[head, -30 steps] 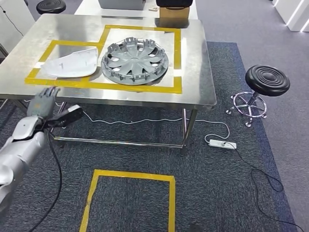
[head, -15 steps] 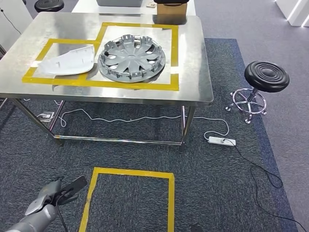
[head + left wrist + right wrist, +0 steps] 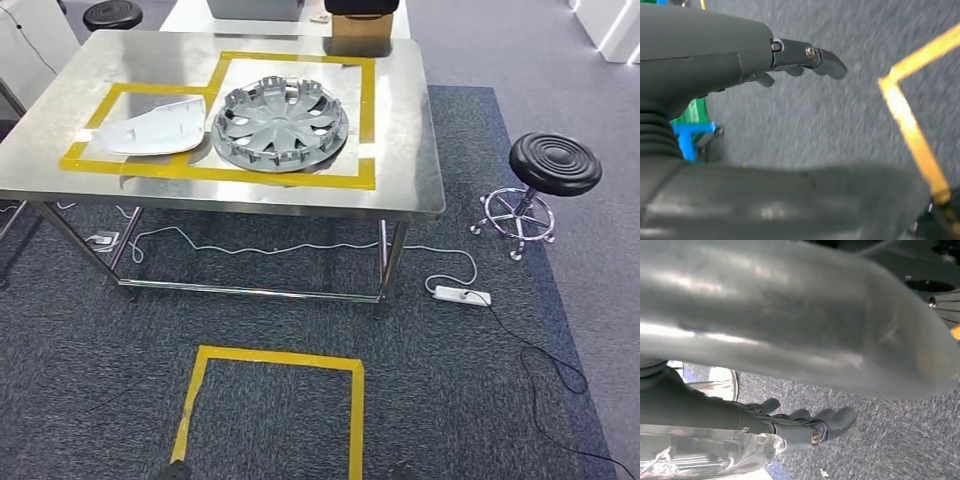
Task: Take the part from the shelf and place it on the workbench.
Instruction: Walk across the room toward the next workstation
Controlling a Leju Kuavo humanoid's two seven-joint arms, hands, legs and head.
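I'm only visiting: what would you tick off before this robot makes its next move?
1. Wheel cover lies inside the yellow tape on the workbench: ok.
2. White part lies beside it, inside the tape: ok.
3. Left hand holds nothing, fingers straight: ok.
4. Right hand empty: ok.
5. Floor free for walking: not ok, a power strip and cables lie by the table leg.

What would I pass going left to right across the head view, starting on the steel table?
White curved plastic panel → silver plastic wheel cover → white power strip on the carpet → black round stool with chrome base.
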